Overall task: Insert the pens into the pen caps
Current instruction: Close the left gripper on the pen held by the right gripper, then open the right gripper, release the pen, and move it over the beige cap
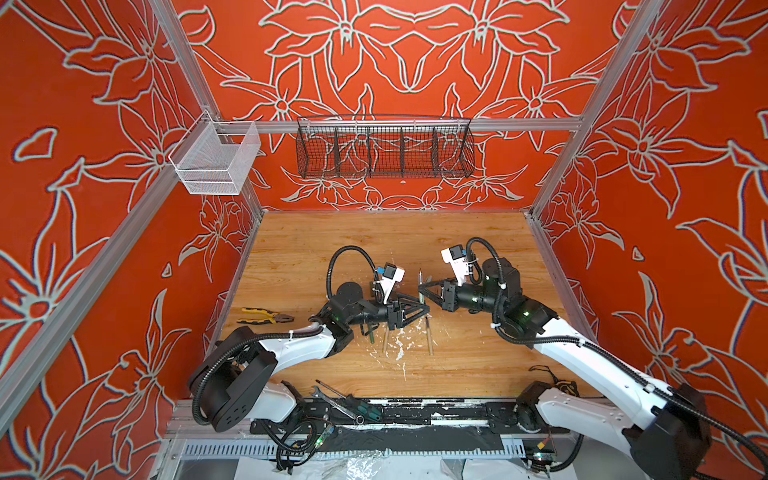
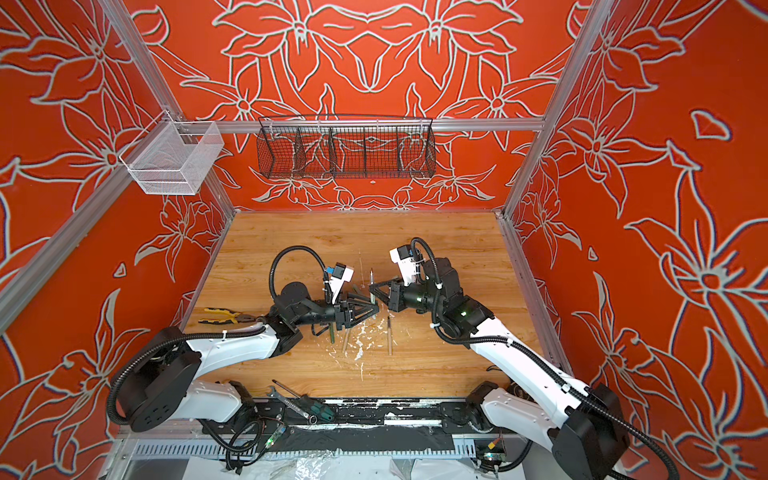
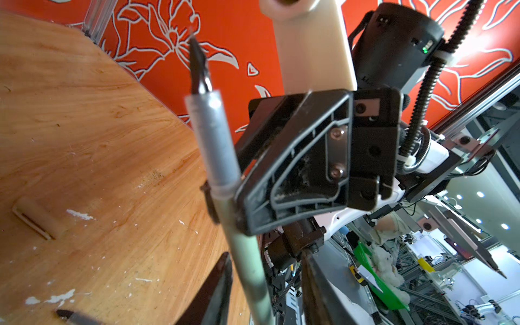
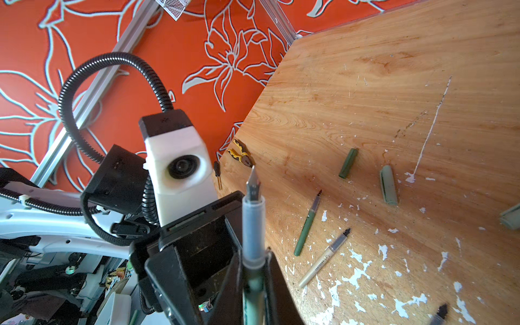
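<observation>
Pen (image 4: 253, 225) is standing tip-up above the bench (image 4: 394, 84), right fingers (image 4: 278, 287) clamping its barrel — left fingers (image 3: 216, 287) are flanking the lower end; whether they are gripping, I cannot tell.

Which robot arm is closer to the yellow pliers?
Left. The left arm passes just beside the yellow pliers, near the left edge of the table. The right arm is far across the table on the other side.
</observation>
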Robot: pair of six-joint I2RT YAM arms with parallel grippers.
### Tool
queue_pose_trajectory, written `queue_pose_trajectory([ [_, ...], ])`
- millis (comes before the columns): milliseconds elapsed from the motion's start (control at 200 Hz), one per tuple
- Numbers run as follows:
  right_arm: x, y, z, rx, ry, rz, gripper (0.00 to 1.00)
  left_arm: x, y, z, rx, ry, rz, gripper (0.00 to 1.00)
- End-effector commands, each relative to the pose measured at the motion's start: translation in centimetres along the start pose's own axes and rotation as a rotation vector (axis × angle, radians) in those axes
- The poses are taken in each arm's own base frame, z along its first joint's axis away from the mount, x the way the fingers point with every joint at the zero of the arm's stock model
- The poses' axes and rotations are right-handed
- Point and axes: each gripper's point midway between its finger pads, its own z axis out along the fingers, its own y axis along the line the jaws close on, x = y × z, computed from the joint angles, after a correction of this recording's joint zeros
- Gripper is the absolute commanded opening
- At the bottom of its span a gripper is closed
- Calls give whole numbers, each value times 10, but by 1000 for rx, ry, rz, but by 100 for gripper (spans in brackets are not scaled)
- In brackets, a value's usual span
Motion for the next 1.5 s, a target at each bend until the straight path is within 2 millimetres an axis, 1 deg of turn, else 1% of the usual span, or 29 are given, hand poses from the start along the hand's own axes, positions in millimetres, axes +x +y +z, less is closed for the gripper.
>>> queue_pose_trajectory([
  [0,-7,8,-4,-35,-36,1,11,-8,-14,1,53,-15,46,34],
  [100,-7,8,-4,-40,-36,-1,11,-8,-13,2,44,-4,40,27],
  [290,-6,9,-3,-48,-33,-1,10,-9,-11,3,31,4,30,24],
  [425,-6,10,-3,-49,-31,-5,10,-9,-8,5,15,21,24,18],
  [555,-5,10,-4,-53,-29,-6,10,-10,-6,5,-7,21,23,10],
  [631,-4,10,-4,-52,-31,-8,10,-11,-5,4,-22,19,25,8],
  [811,-3,6,-7,-33,-36,-13,10,-14,1,0,-85,9,40,0],
  [876,-2,4,-8,-18,-37,-17,11,-13,8,-3,-137,18,40,0],
  [946,-1,2,-9,-3,-36,-21,11,-12,10,-7,-177,29,57,0],
  [1226,2,-3,-9,8,-35,-24,11,-12,7,-19,-241,51,130,0],
  [1351,2,-4,-9,14,-38,-26,11,-11,10,-24,-282,58,147,0],
  [1496,2,-6,-13,39,-40,-33,26,-13,20,-39,-384,57,156,0],
])
